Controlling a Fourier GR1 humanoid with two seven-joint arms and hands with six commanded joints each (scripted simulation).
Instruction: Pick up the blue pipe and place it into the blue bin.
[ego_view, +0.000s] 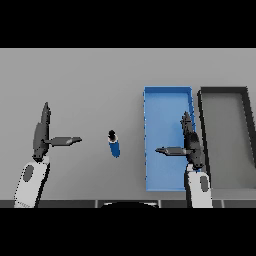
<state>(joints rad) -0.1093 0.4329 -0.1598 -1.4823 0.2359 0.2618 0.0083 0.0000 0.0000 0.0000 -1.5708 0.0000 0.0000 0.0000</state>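
Note:
The blue pipe (114, 145) stands on end on the grey table, its dark ring-shaped end facing up, left of the blue bin (162, 107). My left hand (41, 135) is open to the left of the pipe, thumb pointing toward it, with a strip of table between them; it does not touch the pipe. My right hand (191, 142) is open over the blue bin, fingers straight, thumb pointing left. The bin holds nothing.
A dark grey bin (222, 92) stands right of the blue bin, close beside my right arm. Open table lies behind the pipe and between the pipe and the blue bin.

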